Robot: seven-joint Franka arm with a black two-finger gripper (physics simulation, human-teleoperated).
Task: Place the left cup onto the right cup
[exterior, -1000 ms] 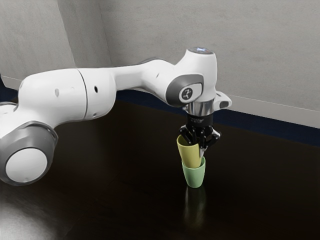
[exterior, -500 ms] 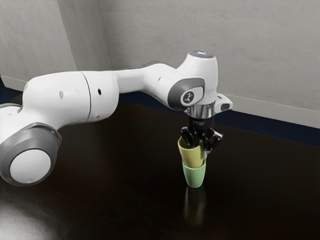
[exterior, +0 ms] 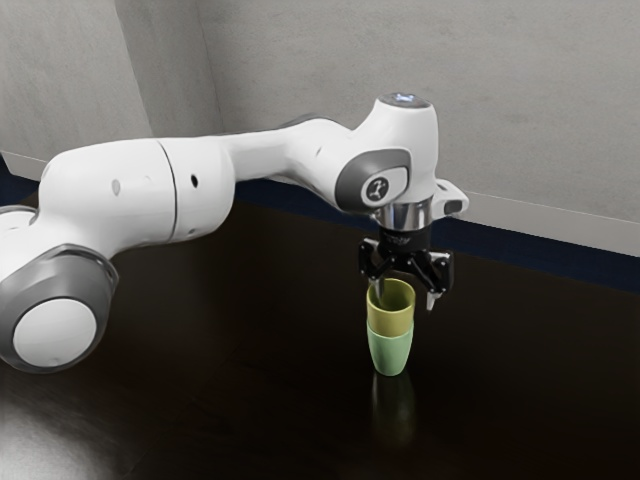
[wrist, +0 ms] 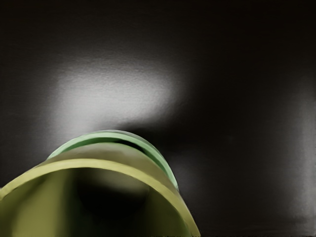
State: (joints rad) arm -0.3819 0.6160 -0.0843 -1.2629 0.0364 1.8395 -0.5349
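Note:
A yellow-green cup [exterior: 390,307] stands upright, nested inside a light green cup [exterior: 389,352] on the dark table [exterior: 250,380]. My gripper [exterior: 405,291] hovers at the yellow cup's rim with its fingers spread wider than the cup, touching nothing. In the wrist view the yellow cup's rim [wrist: 98,170] sits just under my hand, with the green cup's rim [wrist: 123,140] showing behind it.
The glossy dark table extends all around the stacked cups. A grey wall [exterior: 450,80] with a blue baseboard [exterior: 540,250] runs along the far edge.
The fingers have spread apart and let go of the yellow cup. The cup has gone from tilted to upright and dropped deeper into the green one. My hand has risen slightly.

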